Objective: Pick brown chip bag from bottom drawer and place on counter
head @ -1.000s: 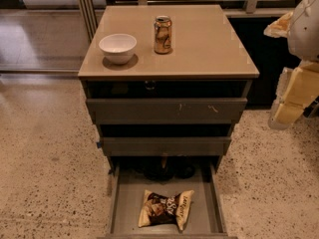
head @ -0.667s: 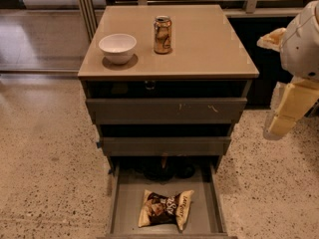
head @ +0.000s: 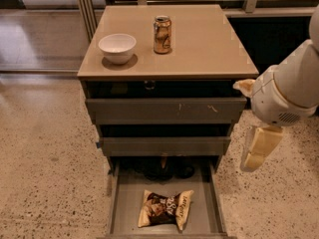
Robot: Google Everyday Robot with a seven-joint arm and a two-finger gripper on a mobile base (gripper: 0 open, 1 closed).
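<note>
Brown chip bag (head: 165, 208) crinkled in flat grey bottom drawer (head: 127, 203), glossy tan counter (head: 209, 44), cream gripper (head: 259, 147) at right, grip unclear

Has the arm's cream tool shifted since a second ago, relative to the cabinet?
Yes. The cream tool has moved left and down, beside the right edge of the glossy tan counter, and hangs a little above its level.

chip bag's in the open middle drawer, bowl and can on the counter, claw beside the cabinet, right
No: the camera view shows the brown chip bag in the open bottom drawer, not the middle one. The white bowl and drink can are on the counter, and the claw hangs beside the cabinet.
</note>
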